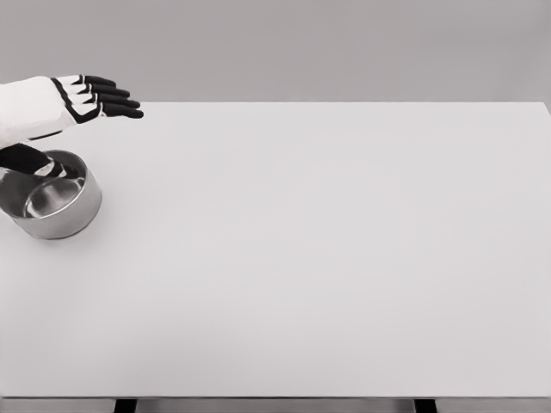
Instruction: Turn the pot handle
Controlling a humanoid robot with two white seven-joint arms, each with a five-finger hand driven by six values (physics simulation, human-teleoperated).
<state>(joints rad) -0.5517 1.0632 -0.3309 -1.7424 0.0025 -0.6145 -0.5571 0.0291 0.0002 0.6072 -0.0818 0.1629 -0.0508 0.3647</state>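
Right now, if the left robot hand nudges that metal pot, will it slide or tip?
The pot looks low, wide and rigid, so it will probably slide rather than tip. Its shiny wall and the smooth table suggest little friction. The left robot hand hovers open beyond it, so any push may glance off the curve.

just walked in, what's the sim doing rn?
The humanoid's left hand hovers above the far left part of the white table, fingers extended and holding nothing. Just below its arm sits a shiny metal pot, upright near the table's left edge. The hand is not touching the pot. A dark shape at the pot's left rim may be its handle, but the arm partly covers it, so that is uncertain. The right arm is out of view.
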